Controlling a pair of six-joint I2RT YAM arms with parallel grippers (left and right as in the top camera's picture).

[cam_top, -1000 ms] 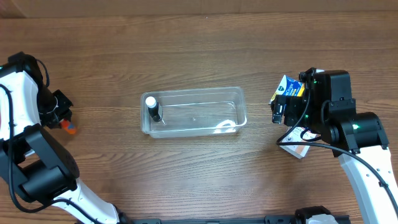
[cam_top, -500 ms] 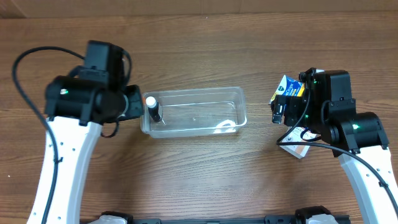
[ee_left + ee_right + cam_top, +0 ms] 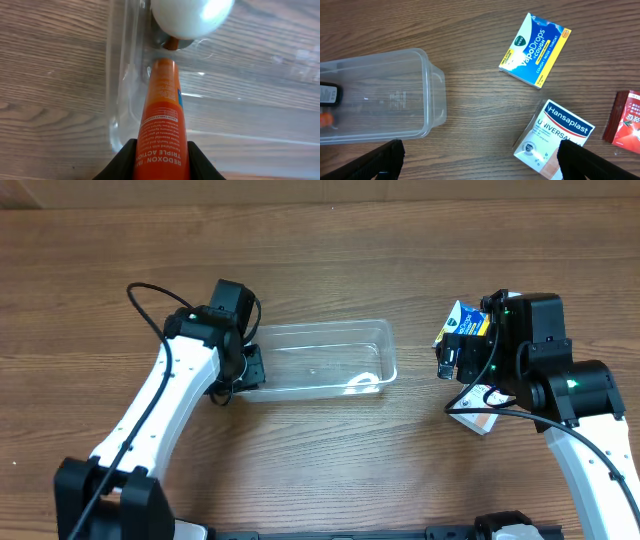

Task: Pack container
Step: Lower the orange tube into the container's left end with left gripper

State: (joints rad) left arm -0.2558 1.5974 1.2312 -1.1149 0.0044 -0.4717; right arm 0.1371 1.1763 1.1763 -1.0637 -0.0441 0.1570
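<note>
The clear plastic container (image 3: 320, 360) lies at the table's middle; it also shows in the left wrist view (image 3: 117, 75) and the right wrist view (image 3: 375, 95). My left gripper (image 3: 247, 368) is at its left end, shut on an orange Redoxon tube (image 3: 162, 115) that points down over the tub's left wall. A white-capped bottle (image 3: 192, 15) stands inside just ahead of the tube. My right gripper (image 3: 447, 360) hangs wide open and empty (image 3: 482, 165) right of the tub, above bare wood.
A blue and yellow VapoDrops box (image 3: 535, 50) and a white Hansaplast box (image 3: 555, 140) lie right of the tub, with a red packet (image 3: 625, 120) further right. Both boxes show under the right arm from overhead, the VapoDrops box (image 3: 460, 320) and the Hansaplast box (image 3: 475, 418).
My left arm has swung from the table's far left to the container's left end with the orange tube. It now hides the white-capped bottle from overhead. The right arm has not moved.
</note>
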